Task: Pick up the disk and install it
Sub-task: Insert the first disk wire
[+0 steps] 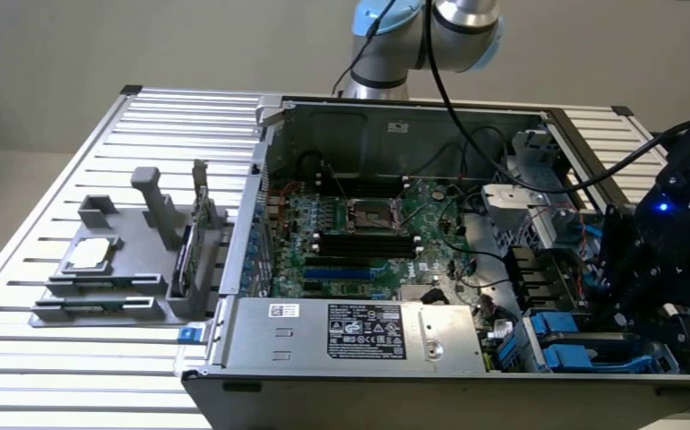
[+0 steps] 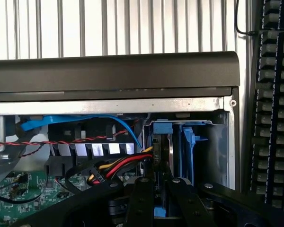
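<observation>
step: seating disk [image 2: 163, 151] in computer case [image 1: 321, 116] drive bay | hand [image 2: 156, 189]: clenched on disk | next needs: straight push

Plain beige wall [image 1: 106, 45] behind a slatted aluminium table [image 1: 34, 358], evenly lit.

soft even overhead light, mild glare on the slatted table [image 1: 34, 340], shadowed, slightly blurred case interior [image 1: 369, 224]
</observation>
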`<state>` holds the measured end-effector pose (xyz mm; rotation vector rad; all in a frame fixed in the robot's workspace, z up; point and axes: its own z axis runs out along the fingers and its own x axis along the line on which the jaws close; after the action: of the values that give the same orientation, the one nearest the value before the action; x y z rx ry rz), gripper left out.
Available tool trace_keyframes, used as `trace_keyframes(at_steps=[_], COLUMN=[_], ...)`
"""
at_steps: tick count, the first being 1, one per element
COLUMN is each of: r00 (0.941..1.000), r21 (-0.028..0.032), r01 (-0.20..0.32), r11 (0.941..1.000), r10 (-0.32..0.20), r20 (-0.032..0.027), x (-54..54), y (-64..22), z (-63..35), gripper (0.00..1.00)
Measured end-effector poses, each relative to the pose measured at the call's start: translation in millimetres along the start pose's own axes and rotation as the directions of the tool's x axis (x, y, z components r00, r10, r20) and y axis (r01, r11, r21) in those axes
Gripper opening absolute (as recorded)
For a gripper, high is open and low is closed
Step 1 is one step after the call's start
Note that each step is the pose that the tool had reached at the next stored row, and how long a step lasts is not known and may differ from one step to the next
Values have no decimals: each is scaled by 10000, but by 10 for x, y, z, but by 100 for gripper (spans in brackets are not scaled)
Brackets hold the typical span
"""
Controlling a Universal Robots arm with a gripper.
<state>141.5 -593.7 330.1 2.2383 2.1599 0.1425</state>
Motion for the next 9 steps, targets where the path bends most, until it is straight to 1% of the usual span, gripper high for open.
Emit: trace_keyframes(at_steps=[4,5,9], r00=[10000,10000,10000], r21=[2,6,16], r01=[1,1,-2], r11=[10000,10000,10000], r10=[-1,-1,2], r20=[-7,-3,-2], x=[0,1,5], y=[1,2,7], z=[1,-12,-97], gripper=[18,25,25])
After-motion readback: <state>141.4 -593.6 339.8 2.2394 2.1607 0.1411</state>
